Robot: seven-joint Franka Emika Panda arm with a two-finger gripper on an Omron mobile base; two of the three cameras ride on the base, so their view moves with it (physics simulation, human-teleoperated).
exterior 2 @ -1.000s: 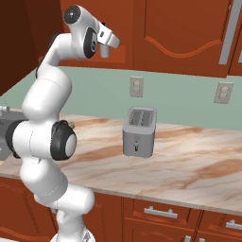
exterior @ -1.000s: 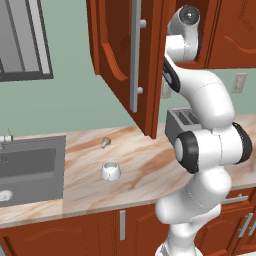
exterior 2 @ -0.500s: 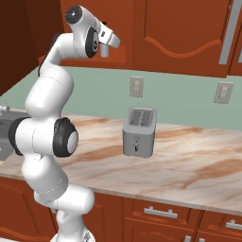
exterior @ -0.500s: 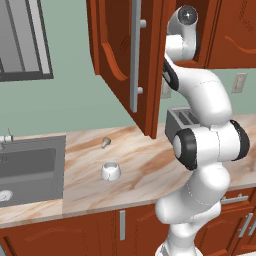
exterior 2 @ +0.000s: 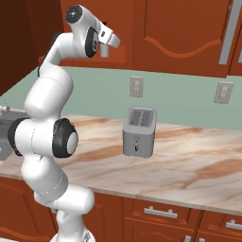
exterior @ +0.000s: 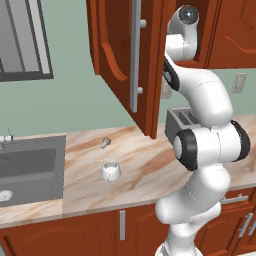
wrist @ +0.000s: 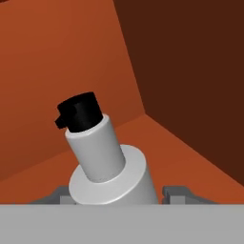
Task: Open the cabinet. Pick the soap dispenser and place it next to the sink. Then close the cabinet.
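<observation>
Grey soap dispenser (wrist: pixel 107 162) sits between end effector (wrist: pixel 114 193) fingertips.

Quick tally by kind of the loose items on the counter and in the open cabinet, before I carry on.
Soap dispenser, in the cabinet, between the gripper's fingertips: 1
Toaster: 1
White ring-shaped cup: 1
Small grey item behind the cup, too small to identify: 1
Total: 4

— What does the robot arm (exterior: pixel 205 145) look like?
— It is glossy white, made of round, thick segments. The joints are dark rings, with a grey disc at the top one.
— And the gripper (wrist: pixel 114 195)?
— Its fingertips (wrist: pixel 178 193) are small and grey.
</observation>
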